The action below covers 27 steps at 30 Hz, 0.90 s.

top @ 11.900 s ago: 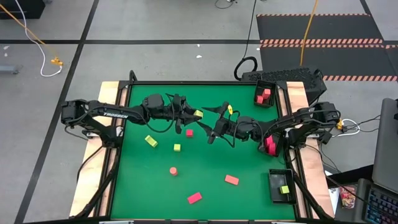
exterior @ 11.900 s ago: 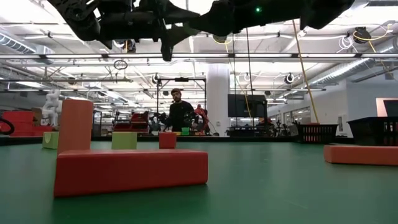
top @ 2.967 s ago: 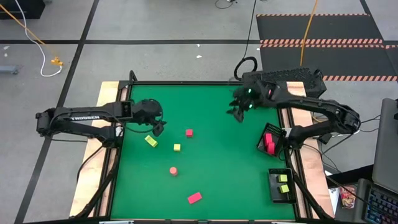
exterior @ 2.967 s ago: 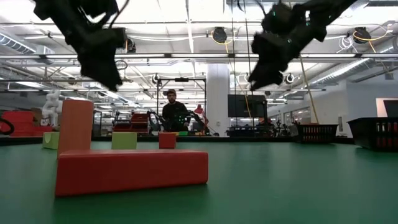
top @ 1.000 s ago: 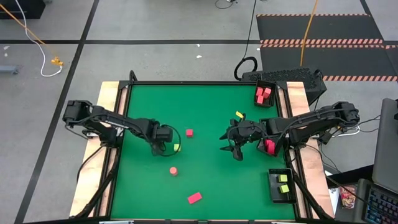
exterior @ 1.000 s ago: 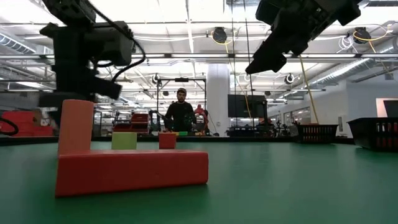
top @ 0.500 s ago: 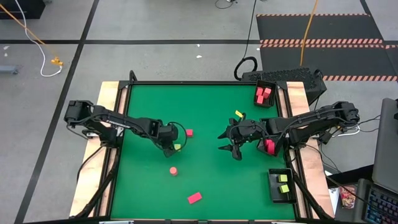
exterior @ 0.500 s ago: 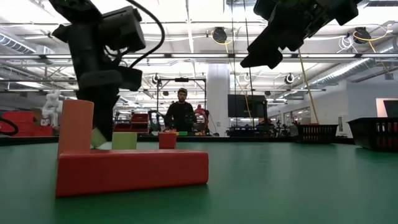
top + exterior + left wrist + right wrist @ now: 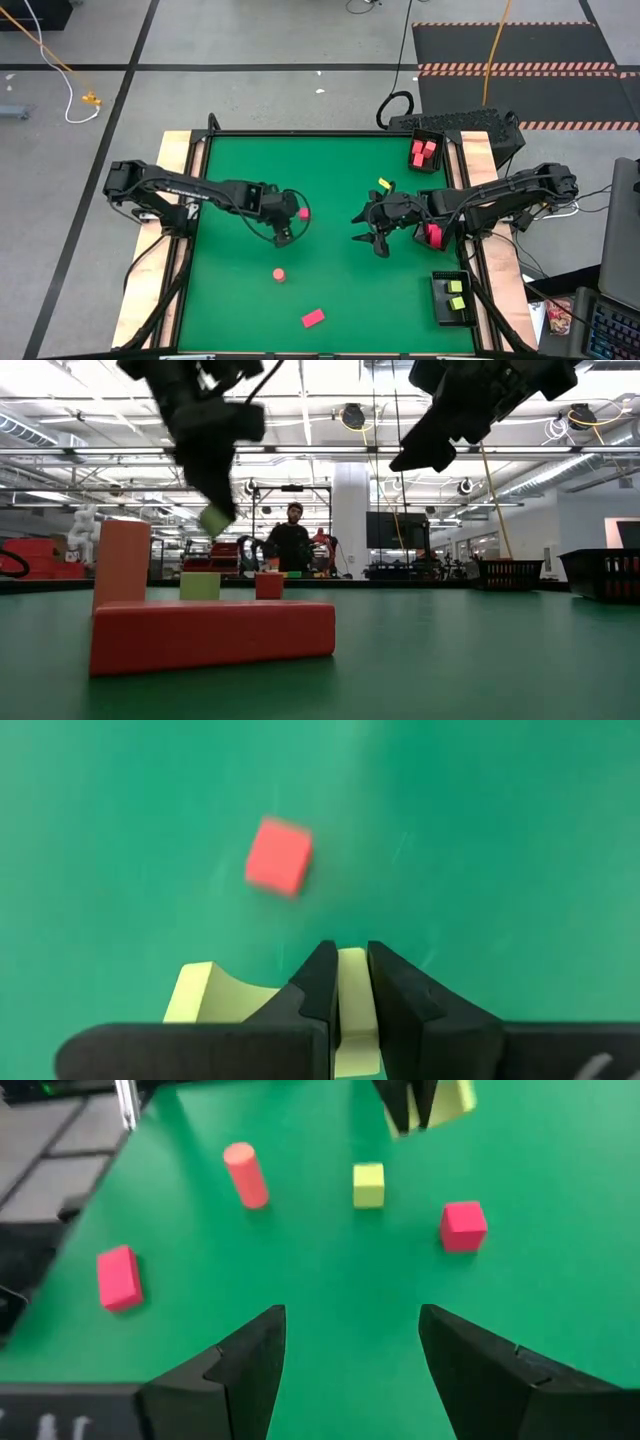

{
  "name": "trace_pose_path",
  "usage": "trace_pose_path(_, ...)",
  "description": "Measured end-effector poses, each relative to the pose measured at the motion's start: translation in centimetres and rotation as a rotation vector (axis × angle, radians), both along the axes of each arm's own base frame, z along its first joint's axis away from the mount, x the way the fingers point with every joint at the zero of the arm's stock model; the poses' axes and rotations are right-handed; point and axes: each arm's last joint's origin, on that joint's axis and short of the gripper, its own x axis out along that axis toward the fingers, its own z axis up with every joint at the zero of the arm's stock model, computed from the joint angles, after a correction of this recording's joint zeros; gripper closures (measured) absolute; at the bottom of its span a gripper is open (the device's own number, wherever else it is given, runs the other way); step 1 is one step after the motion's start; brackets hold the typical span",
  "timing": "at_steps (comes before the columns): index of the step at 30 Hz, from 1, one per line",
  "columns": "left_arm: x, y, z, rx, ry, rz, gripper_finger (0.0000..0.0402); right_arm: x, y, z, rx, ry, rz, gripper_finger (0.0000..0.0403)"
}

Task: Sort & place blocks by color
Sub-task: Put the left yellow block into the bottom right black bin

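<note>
Lifted yellow-green brick (image 9: 349,982), left gripper (image 9: 282,236) clamped

Table mat (image 9: 340,290): matt green, felt-like, smooth. Table side rails (image 9: 168,190) beside mat: pale bare wood. Blocks, e.g. red cube (image 9: 279,855) and yellow-green block (image 9: 350,982): matt, foam-like, soft edges. Left gripper (image 9: 343,990) fingers (image 9: 392,995): matt black plastic. Trays, e.g. (image 9: 452,300) at mat edge: black plastic.

Both arms were dark, built of slim jointed links, the left arm (image 9: 175,187) carrying pale lettering along its upper link. Thin black cables looped beside the wrist of the left gripper (image 9: 284,235). The right gripper (image 9: 350,1355) showed two matte black fingers (image 9: 235,1365) with broad, angular, faceted tips.
</note>
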Motion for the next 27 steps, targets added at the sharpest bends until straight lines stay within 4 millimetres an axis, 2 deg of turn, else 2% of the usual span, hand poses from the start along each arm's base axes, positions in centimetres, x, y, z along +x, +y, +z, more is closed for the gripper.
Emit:
trace_pose_path(6,2.4,-0.2,2.6,-0.018,-0.273,-0.074,0.0362,-0.2,-0.2,-0.3,-0.163,0.028,-0.005,0.0179)
trace_pose_path(11,3.5,-0.1,3.9,-0.109,-0.450,-0.154,0.0362,-0.2,0.4,-0.1,-0.326,-0.008,0.126,0.0179)
trace_pose_path(18,4.7,0.3,6.0,-0.225,-0.696,-0.214,0.0362,0.6,1.6,1.4,-0.577,-0.218,0.270,0.0179)
trace_pose_path(23,5.0,0.1,7.1,-0.279,-0.810,-0.248,0.0362,1.0,1.9,2.9,-0.738,-0.363,0.238,0.0179)
trace_pose_path(27,5.1,0.1,7.5,-0.289,-0.847,-0.248,0.0362,1.2,2.1,3.8,-0.790,-0.452,0.209,0.0179)
